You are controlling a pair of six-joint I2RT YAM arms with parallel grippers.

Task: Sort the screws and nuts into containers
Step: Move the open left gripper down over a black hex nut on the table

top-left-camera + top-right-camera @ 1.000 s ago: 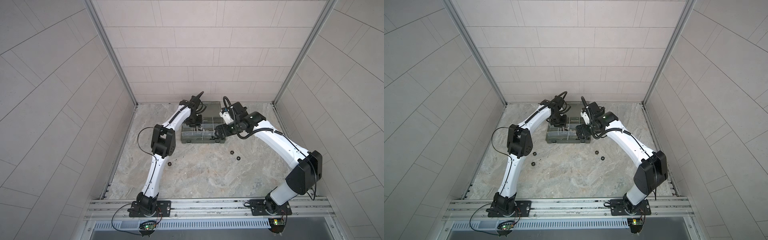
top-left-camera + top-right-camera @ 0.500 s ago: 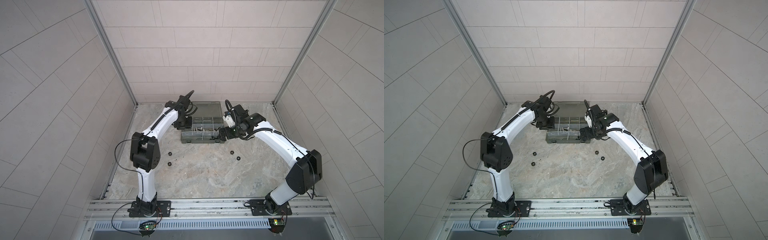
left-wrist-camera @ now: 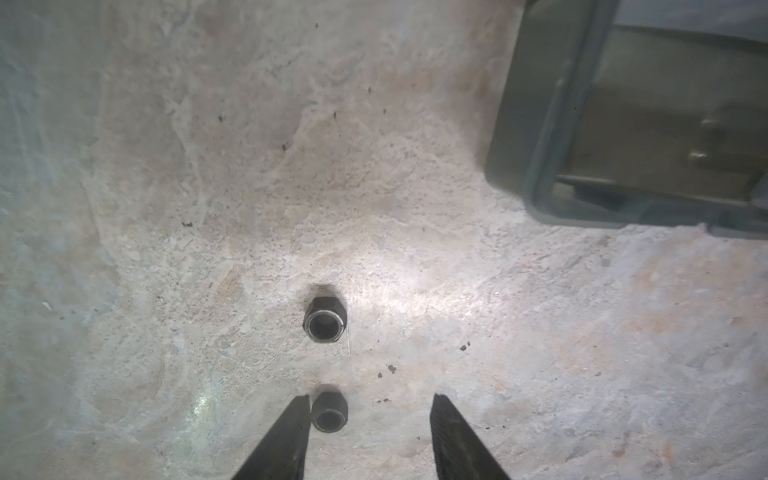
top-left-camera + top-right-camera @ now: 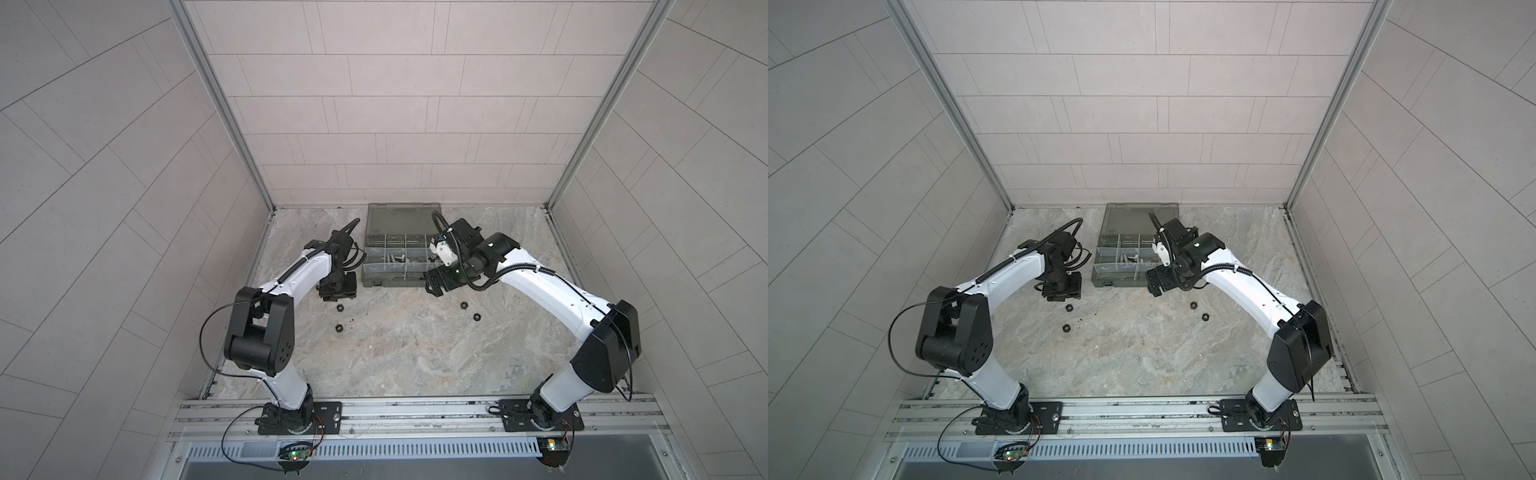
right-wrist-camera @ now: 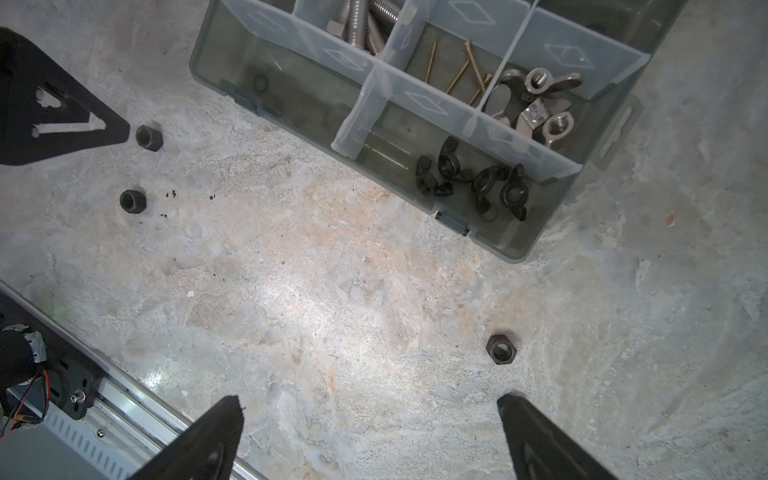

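Hex nuts lay loose. In both top views four of them sat on the bench, two near the left claw and two more nuts near the right claw. All were in front of the open organizer case at the back of the bench. Both claws hung low near the case's front edge.

In the left wrist view the left claw stood parted, with bare bench between its fingers. One hex nut lay just inside one finger, beside it and perhaps touching, but not clamped. A second nut lay farther out, and a blurred corner of the case showed to one side.

In the right wrist view the right claw gaped wide and empty. One hex nut lay on the bench just beyond one fingertip. The case's compartments already held silver bolts, thin screws, silver wing nuts and black wing nuts. Whether any compartment held hex nuts could not be made out.

I judged the sorting nearly done, with the step in hand being the pick-up of the last hex nuts. The next move called for the left claw to centre on the nearest nut, drop to the bench and close across its flats. It would then need to carry the nut to a compartment for nuts.
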